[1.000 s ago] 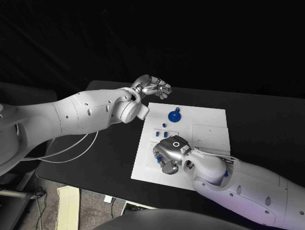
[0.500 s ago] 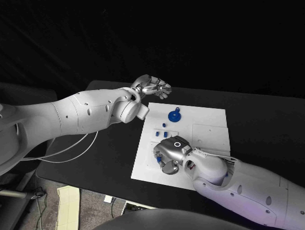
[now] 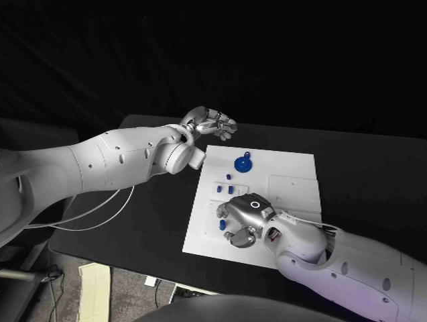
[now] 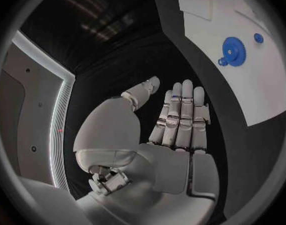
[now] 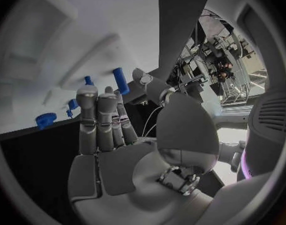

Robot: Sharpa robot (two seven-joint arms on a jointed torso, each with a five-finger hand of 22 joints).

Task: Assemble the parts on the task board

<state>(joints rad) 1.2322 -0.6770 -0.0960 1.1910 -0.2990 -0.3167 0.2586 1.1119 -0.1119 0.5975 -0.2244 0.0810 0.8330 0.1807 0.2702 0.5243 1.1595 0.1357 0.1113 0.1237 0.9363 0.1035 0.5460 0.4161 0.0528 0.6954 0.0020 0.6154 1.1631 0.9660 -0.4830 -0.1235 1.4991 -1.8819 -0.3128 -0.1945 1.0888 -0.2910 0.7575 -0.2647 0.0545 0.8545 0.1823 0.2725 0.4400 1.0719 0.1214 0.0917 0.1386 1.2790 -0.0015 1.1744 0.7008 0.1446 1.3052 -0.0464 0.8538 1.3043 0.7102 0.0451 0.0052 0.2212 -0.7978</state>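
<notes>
Flat white task board (image 3: 291, 168), toothed blue gear (image 3: 243, 162); both hands' fingers bent, parted, empty

Robotics lab or test cell. Black table (image 3: 368, 174) set against black drapes. White task board (image 3: 281, 194) with small blue parts (image 3: 243, 163) laid out like a bench test. Right wrist view: metal rig frames and cabling (image 5: 208, 52) beyond the table. Loose cable (image 3: 107, 208) trails below the left arm.

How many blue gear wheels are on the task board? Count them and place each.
1. The blue gear wheel lies near the task board's far edge, beyond the right hand; that hand could hide another.
</notes>
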